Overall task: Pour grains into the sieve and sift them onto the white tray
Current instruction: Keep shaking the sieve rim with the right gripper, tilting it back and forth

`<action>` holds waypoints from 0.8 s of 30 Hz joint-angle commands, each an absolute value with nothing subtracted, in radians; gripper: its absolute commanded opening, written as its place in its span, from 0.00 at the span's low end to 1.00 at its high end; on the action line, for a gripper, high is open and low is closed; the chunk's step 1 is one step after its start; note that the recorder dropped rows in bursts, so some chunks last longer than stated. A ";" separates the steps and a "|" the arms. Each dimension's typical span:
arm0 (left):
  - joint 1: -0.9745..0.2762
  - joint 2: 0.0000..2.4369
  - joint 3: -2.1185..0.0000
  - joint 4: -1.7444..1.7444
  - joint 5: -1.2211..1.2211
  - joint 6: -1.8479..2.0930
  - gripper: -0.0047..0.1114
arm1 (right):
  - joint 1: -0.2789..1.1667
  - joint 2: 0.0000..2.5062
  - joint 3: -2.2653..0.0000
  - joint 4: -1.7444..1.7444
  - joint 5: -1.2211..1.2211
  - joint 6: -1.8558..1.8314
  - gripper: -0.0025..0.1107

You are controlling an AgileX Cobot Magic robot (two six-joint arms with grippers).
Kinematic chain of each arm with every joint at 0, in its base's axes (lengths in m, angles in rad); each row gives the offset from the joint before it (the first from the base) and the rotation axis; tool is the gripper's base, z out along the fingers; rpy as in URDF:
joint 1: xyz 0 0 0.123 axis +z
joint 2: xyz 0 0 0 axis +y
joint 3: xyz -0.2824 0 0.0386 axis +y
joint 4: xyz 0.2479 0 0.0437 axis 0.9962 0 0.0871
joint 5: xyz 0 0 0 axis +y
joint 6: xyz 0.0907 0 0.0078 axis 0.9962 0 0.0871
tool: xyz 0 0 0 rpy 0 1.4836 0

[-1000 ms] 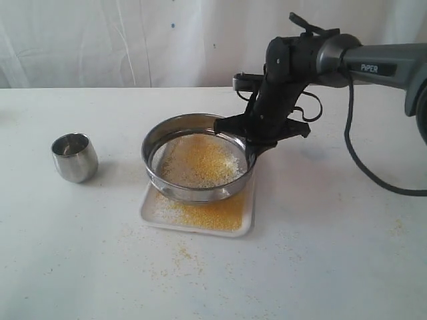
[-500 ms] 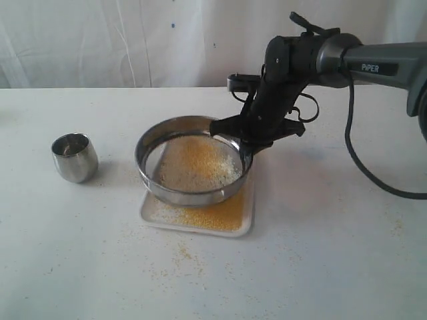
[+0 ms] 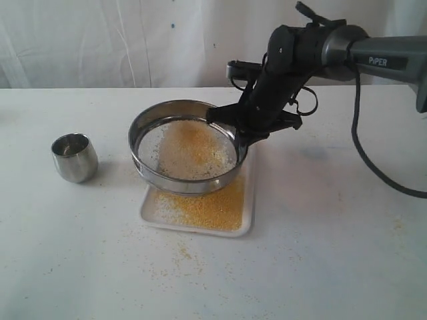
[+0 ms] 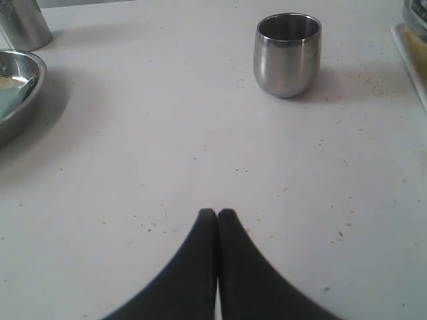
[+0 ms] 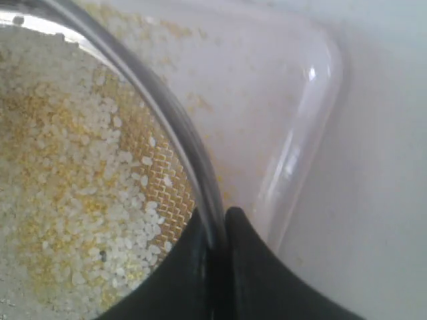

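Pinching the sieve (image 3: 183,187) rim with the right fingers (image 5: 267,273), holding it over the white tray (image 3: 149,211) just below them, with grains (image 3: 193,143) inside it and on the tray. Nothing in the left fingers (image 4: 200,267) — pressed shut.

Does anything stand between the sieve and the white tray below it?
Nothing visible does. The right gripper holds the sieve by its rim over the white tray, and sifted grains lie on the tray.

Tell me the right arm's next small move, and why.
Probably shake the sieve sideways toward the white tray's centre: the right gripper grips its rim, grains lie on the mesh, and it appears to overhang the tray's left edge.
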State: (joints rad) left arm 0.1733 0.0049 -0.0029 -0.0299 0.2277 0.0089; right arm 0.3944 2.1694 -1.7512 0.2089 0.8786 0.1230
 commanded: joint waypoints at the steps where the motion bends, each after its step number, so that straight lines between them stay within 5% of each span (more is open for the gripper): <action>1: 0.167 0.000 0.000 -0.029 0.228 0.000 0.04 | 0.389 2.167 -1.756 0.159 0.878 0.108 0.02; 4: 0.167 0.000 0.000 -0.029 0.228 0.000 0.04 | 0.377 2.177 -1.756 0.107 0.738 0.132 0.02; 9: 0.167 0.000 0.000 -0.029 0.228 0.000 0.04 | 0.389 2.165 -1.756 0.146 1.046 0.194 0.02; 14: 0.167 0.000 0.000 -0.029 0.228 0.000 0.04 | 0.393 2.177 -1.756 0.062 0.764 0.174 0.02; 18: 0.167 0.000 0.000 -0.029 0.228 0.000 0.04 | 0.401 2.160 -1.754 0.151 1.024 0.193 0.02; 22: 0.167 0.000 0.000 -0.029 0.228 0.000 0.04 | 0.391 2.169 -1.754 0.071 0.733 0.149 0.02; 24: 0.167 0.000 0.000 -0.029 0.228 0.000 0.04 | 0.383 2.159 -1.758 0.111 0.795 0.212 0.02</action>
